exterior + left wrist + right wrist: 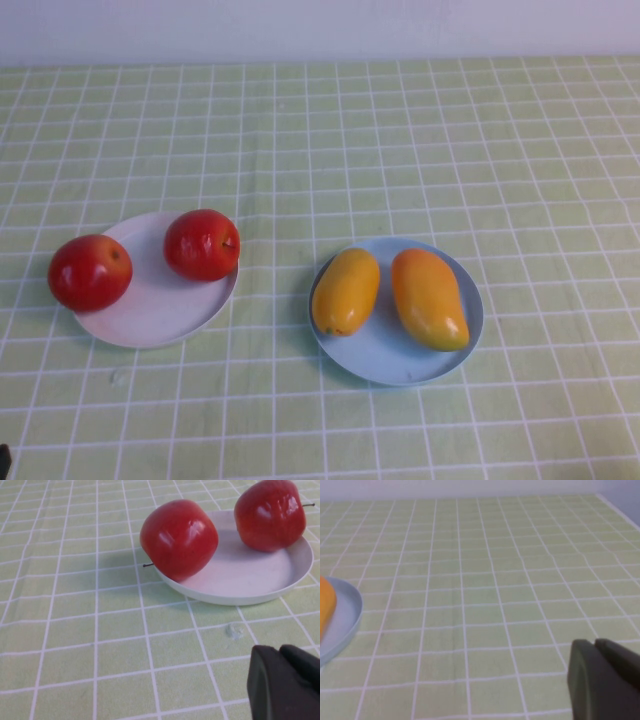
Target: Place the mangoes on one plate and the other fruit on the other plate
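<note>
Two yellow-orange mangoes [346, 290] [429, 298] lie side by side on the light blue plate [400, 362]. One red apple [201, 244] rests on the white plate [160, 312]. The second apple [90, 271] leans on that plate's left rim, partly over the cloth. In the left wrist view both apples [179, 539] [270, 514] and the white plate [250, 582] show beyond my left gripper [280, 651], which is shut and holds nothing. My right gripper [595, 644] is shut and empty over bare cloth, to the right of the blue plate [347, 615] and a mango's edge [326, 605].
A green checked tablecloth [400, 150] covers the whole table. A pale wall runs along its far edge. A small wet-looking spot [233, 630] marks the cloth in front of the white plate. Neither arm reaches into the high view.
</note>
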### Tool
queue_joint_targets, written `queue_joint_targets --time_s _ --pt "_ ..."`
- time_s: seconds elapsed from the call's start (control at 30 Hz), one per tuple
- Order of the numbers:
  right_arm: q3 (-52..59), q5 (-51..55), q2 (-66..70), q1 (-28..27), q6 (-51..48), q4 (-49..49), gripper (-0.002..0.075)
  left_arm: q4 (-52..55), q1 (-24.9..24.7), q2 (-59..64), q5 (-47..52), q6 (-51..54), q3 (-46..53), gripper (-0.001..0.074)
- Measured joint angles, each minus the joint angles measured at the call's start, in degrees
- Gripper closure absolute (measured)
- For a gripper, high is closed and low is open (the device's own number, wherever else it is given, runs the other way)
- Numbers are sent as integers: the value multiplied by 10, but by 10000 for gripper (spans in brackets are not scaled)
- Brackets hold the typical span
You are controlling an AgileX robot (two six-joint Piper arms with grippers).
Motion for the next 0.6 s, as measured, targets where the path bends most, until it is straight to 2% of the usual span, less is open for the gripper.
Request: queue_joint_targets --time_s 0.6 --pt "12 18 -1 0 -26 24 742 0 0 0 0 0 0 738"
